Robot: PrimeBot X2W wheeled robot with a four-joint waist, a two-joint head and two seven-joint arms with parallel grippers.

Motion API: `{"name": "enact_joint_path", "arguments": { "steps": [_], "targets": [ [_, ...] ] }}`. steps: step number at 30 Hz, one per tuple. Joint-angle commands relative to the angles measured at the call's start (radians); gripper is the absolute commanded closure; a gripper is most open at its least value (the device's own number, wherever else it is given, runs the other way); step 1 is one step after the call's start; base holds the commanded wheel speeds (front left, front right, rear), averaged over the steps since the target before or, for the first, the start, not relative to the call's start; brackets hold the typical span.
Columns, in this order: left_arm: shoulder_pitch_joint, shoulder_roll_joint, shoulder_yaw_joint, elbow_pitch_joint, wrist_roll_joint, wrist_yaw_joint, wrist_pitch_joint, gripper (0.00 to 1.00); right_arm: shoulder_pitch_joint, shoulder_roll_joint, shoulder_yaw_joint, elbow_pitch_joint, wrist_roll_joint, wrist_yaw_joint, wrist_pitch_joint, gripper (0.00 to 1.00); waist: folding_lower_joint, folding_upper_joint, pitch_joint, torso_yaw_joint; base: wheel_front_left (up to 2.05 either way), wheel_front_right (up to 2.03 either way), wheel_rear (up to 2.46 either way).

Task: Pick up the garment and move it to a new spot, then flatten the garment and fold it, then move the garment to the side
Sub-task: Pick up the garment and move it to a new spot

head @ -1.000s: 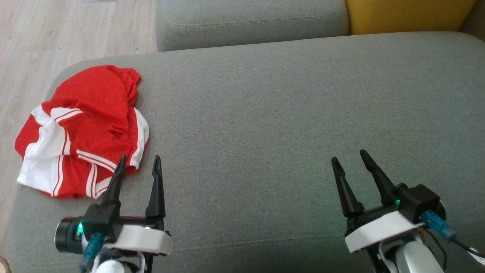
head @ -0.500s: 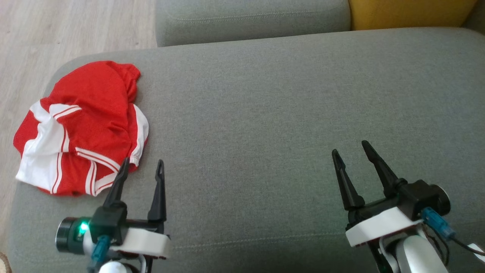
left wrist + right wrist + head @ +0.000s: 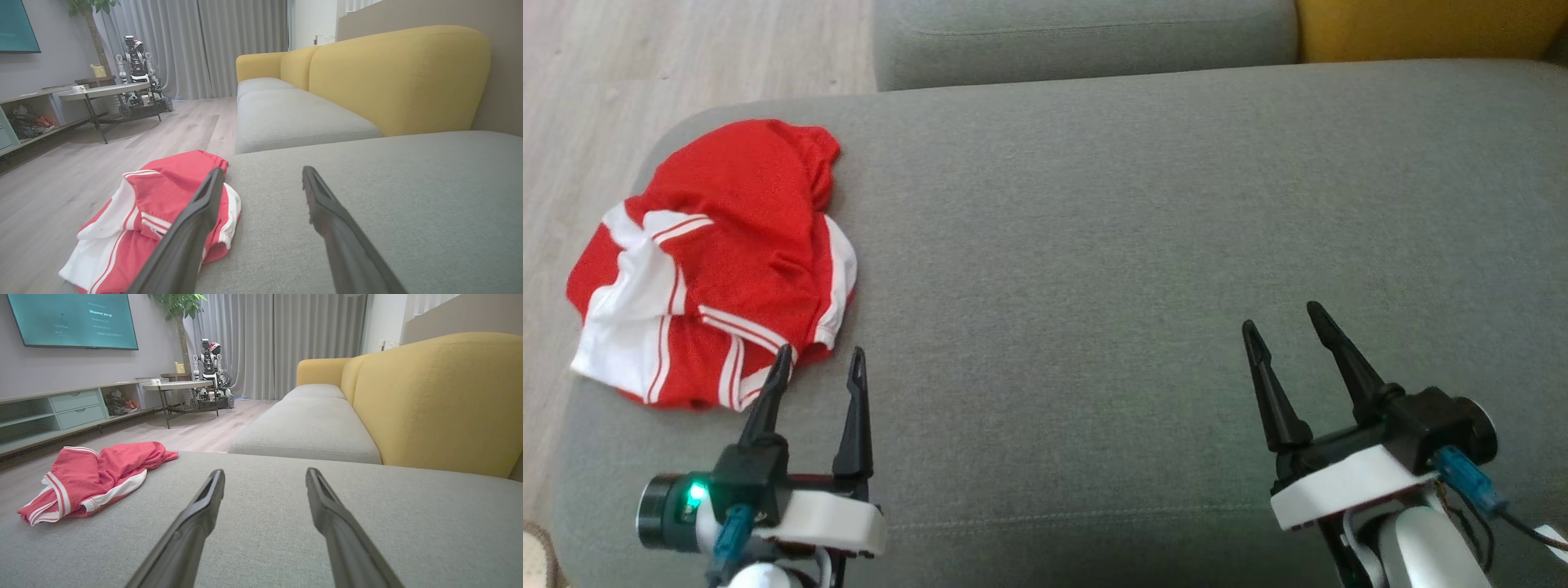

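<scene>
The garment (image 3: 715, 261) is a red piece with white stripes, crumpled in a heap at the left end of the grey sofa cushion (image 3: 1094, 212), partly over its edge. It also lies ahead-left in the left wrist view as the garment (image 3: 155, 212), and far left in the right wrist view as the garment (image 3: 90, 477). My left gripper (image 3: 821, 359) is open just short of the garment's near edge, holding nothing; its left fingertip overlaps the hem in the head view. My right gripper (image 3: 1282, 318) is open over bare cushion at the lower right, far from the garment.
A second grey seat cushion (image 3: 1086, 37) and a yellow backrest (image 3: 1421, 28) lie beyond. Wooden floor (image 3: 645, 65) runs along the cushion's left edge. Across the room stand a low table (image 3: 175, 386), another robot (image 3: 210, 371) and a TV shelf (image 3: 73, 408).
The head camera has shifted, so the whole picture slid right and slightly up. Both grippers stay open; the left one looks a little closer to the garment's hem.
</scene>
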Motion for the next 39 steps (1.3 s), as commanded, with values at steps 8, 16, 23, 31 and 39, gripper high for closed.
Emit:
{"name": "enact_joint_path", "arguments": {
  "steps": [8, 16, 23, 31, 39],
  "targets": [
    [-0.024, -0.013, 0.048, -0.017, 0.010, 0.008, -0.009, 0.00, -0.022, -0.012, 0.039, -0.043, -0.013, 0.000, -0.009, 0.00, 0.0000, 0.0000, -0.024, 0.096, 0.00, 0.00, 0.00],
    [-0.002, -0.021, 0.057, -0.017, 0.005, 0.011, -0.009, 0.00, -0.003, -0.012, 0.040, -0.036, -0.011, 0.000, -0.009, 0.00, 0.0000, 0.0000, -0.046, 0.205, 0.00, 0.00, 0.00],
    [0.005, -0.028, 0.076, -0.025, -0.004, 0.012, -0.009, 0.00, 0.008, -0.012, 0.046, -0.033, -0.007, 0.000, -0.009, 0.00, 0.0000, 0.0000, -0.045, 0.306, 0.00, 0.00, 0.00],
    [-0.069, -0.035, 0.099, -0.050, -0.035, 0.019, -0.009, 0.00, -0.029, -0.012, 0.054, -0.043, -0.038, 0.000, -0.009, 0.00, 0.0000, 0.0000, 0.053, 0.351, 0.00, 0.00, 0.00],
    [-0.331, -0.015, 0.166, 0.044, -0.079, -0.052, -0.009, 0.00, -0.089, -0.012, 0.048, -0.042, -0.087, 0.000, -0.009, 0.00, 0.0000, 0.0000, 0.184, 0.326, 0.00, 0.00, 0.00]
  ]
}}
